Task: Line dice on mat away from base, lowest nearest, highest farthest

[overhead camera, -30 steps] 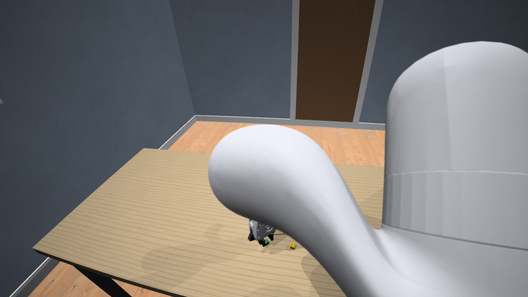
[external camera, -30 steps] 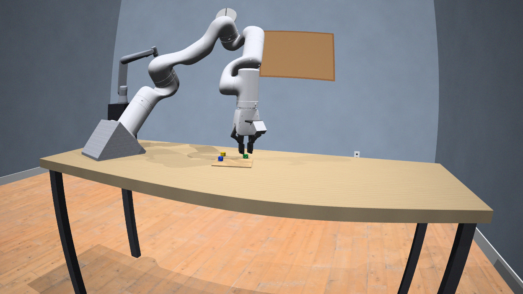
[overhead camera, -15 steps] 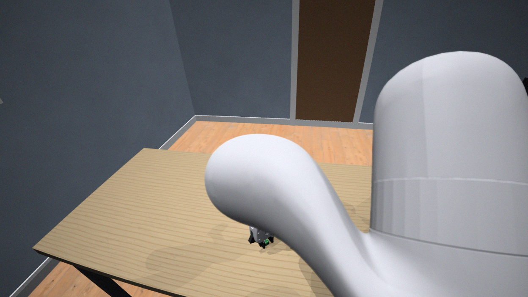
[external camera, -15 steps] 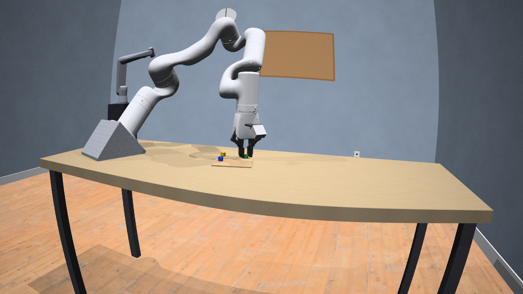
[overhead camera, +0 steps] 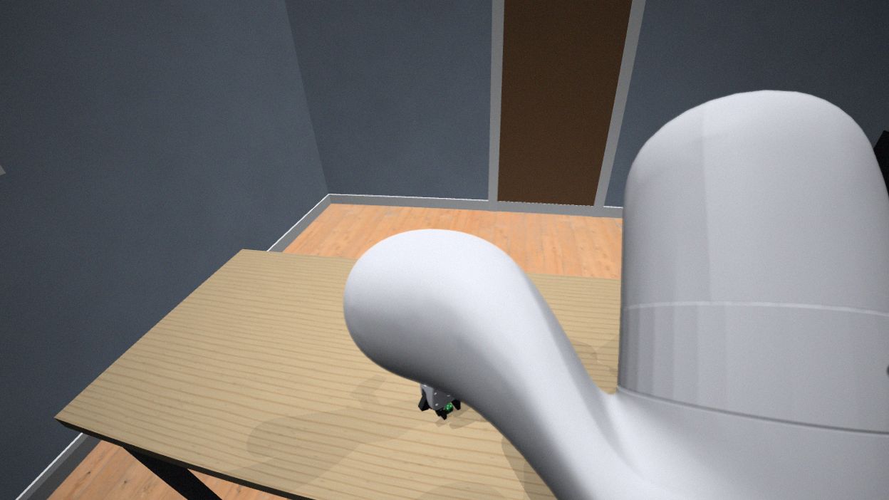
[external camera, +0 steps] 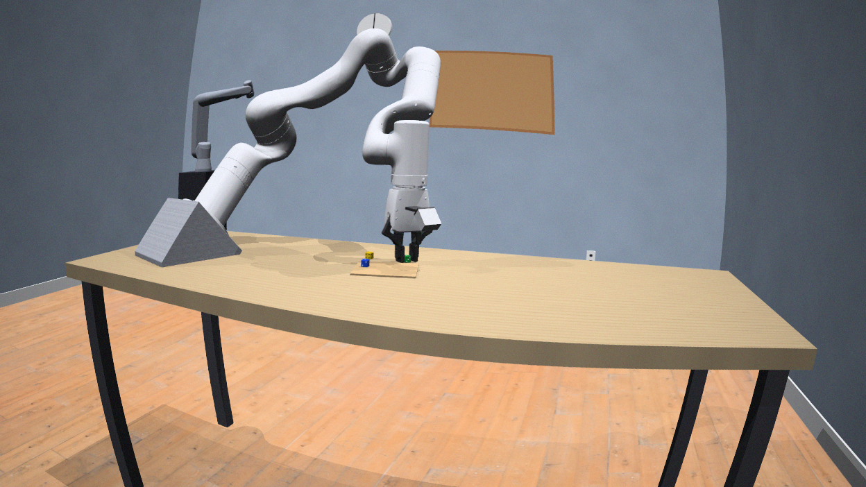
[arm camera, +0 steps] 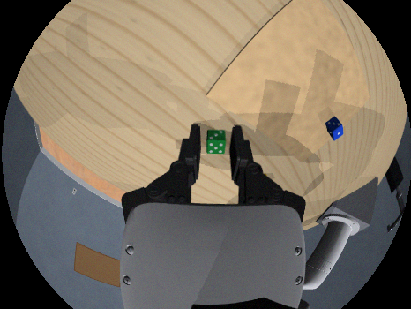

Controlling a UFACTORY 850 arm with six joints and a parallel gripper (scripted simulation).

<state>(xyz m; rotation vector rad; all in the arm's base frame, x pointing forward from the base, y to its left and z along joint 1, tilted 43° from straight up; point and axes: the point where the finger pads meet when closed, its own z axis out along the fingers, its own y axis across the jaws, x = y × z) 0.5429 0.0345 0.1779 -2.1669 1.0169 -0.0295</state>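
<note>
end effector (arm camera: pixel 212 143): part-open, straddling small green die (arm camera: pixel 215 142), gripping nothing
why: lined up to grasp
tan square mat (arm camera: pixel 305 61): 1 o'clock

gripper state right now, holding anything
Gripper: open, holding nothing; its fingers straddle the green die with gaps on both sides.

No printed text, labels or brand marks are legible in any view. Only die pips show: the small green cube die (arm camera: pixel 216 142) carries white pips on its top face, apparently five; pips on the small blue cube die (arm camera: pixel 335 128) are too small to count.
</note>
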